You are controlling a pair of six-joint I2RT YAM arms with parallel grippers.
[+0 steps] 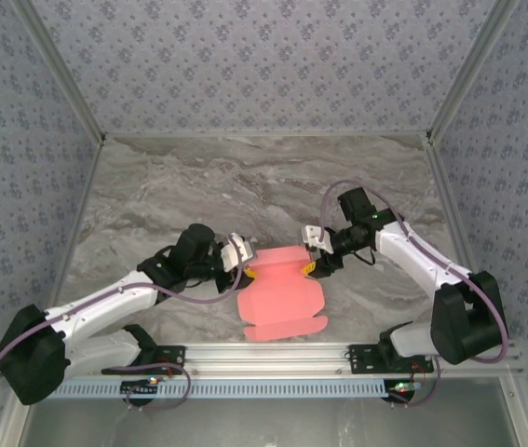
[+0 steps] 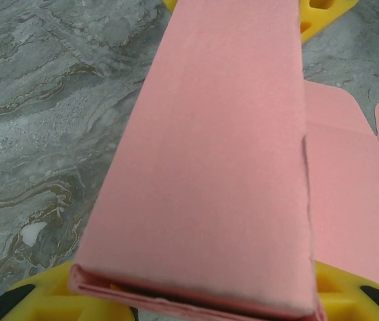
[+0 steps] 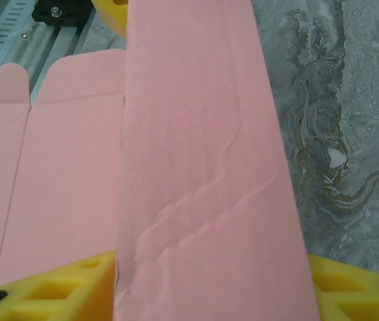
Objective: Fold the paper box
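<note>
We see left gripper [image 1: 245, 259] clamped on paper box [image 1: 282, 298] at its 10 o'clock | right gripper [image 1: 312, 256] at 2 o'clock, grip we cannot tell | near half flat on surface [image 1: 198, 186]

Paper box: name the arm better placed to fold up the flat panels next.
Right, probably. The left pincer clamps one end of the raised strip of the paper box, a good anchor. The right pincer straddles the other end, and the flat panels with the rounded tab lie beside its finger.
</note>
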